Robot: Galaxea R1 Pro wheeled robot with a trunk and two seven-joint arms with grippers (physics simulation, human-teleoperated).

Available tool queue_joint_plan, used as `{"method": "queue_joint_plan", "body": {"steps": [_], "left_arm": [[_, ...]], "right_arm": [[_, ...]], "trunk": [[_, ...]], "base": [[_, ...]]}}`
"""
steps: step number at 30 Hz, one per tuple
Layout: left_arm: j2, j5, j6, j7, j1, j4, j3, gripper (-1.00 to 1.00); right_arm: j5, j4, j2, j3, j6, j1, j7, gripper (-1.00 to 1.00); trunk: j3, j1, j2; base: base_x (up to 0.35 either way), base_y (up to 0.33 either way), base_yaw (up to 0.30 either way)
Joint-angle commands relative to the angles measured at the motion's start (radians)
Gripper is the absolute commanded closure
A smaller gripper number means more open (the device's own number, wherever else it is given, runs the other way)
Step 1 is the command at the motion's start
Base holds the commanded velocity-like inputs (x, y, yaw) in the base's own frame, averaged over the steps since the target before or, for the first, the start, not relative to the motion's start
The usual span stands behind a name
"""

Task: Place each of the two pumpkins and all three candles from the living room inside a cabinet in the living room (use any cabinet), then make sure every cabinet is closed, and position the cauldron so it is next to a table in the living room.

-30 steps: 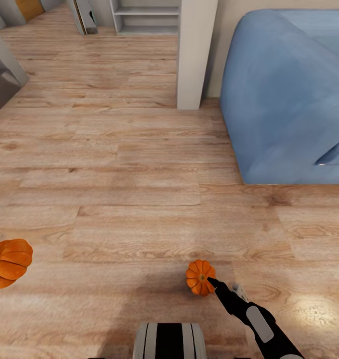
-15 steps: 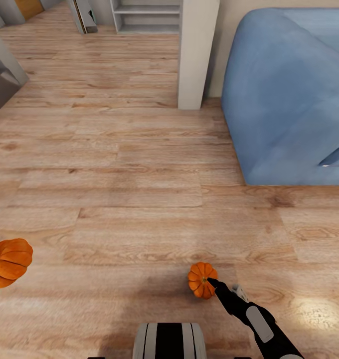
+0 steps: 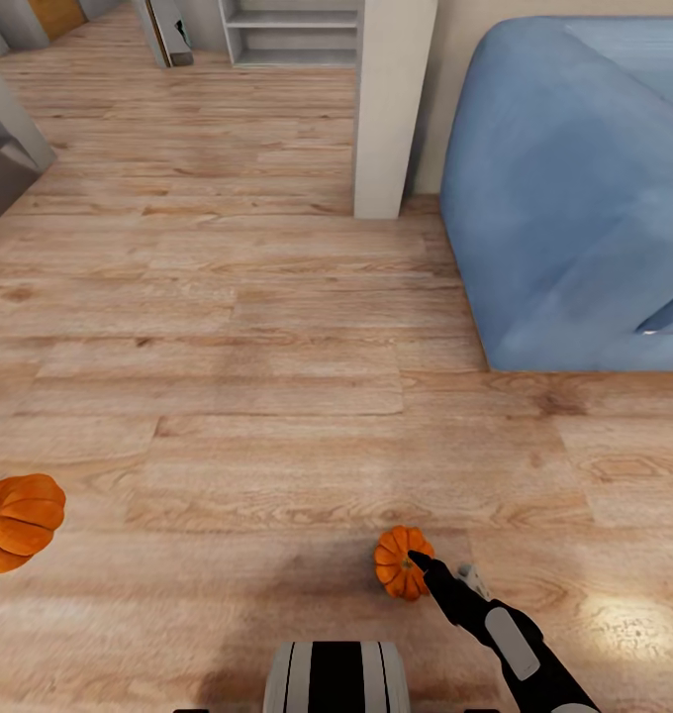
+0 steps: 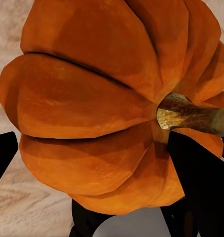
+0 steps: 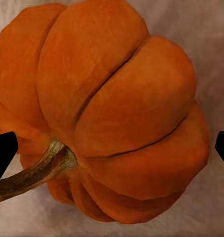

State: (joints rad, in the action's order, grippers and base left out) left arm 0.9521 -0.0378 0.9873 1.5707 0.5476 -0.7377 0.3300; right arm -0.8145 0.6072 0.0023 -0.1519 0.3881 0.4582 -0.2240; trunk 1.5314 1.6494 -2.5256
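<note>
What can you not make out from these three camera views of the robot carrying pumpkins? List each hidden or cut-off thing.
- Left pumpkin: head view, cut by the picture's left edge; what holds it lies outside the frame.
- Right gripper: head view, its fingertip in front of the right pumpkin, so contact is unclear.
- Blue sofa: cut by the right edge.
- Left gripper: left wrist view, the picture's side edges cut its fingers.
- Shelf unit: cut by the top edge.

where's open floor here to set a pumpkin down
Widest bare wood floor lies between the white pillar, the blue sofa and the two pumpkins. It is tighter near the right gripper and by the sofa's edge.
</note>
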Motion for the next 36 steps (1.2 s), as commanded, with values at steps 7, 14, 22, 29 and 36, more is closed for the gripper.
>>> {"method": "queue_joint_plan", "body": {"steps": [7, 14, 22, 29, 36], "left_arm": [[-0.002, -0.001, -0.002, 0.0, 0.0, 0.0, 0.0, 1.0], [-0.001, -0.001, -0.001, 0.0, 0.0, 0.0, 0.0, 1.0], [-0.001, -0.001, -0.001, 0.0, 0.0, 0.0, 0.0, 1.0], [-0.001, -0.001, -0.002, 0.0, 0.0, 0.0, 0.0, 1.0], [-0.001, -0.001, -0.002, 0.0, 0.0, 0.0, 0.0, 1.0]], "right_arm": [[0.001, 0.0, 0.003, 0.0, 0.0, 0.001, 0.003, -1.0], [0.002, 0.0, 0.004, 0.0, 0.0, 0.001, 0.003, -1.0], [0.002, 0.0, 0.004, 0.0, 0.0, 0.0, 0.003, -1.0], [0.002, -0.001, 0.004, 0.0, 0.0, 0.0, 0.003, -1.0], [0.008, -0.001, 0.004, 0.0, 0.0, 0.0, 0.003, -1.0]], "trunk": [[0.0, 0.0, 0.0], [0.012, 0.001, -0.001], [0.027, 0.003, -0.002], [0.027, 0.003, -0.002], [0.027, 0.003, -0.002]], "base": [[0.049, 0.0, 0.0], [0.002, 0.0, 0.0], [0.0, 0.0, 0.0], [0.12, 0.0, 0.0], [0.032, 0.0, 0.0]]}}
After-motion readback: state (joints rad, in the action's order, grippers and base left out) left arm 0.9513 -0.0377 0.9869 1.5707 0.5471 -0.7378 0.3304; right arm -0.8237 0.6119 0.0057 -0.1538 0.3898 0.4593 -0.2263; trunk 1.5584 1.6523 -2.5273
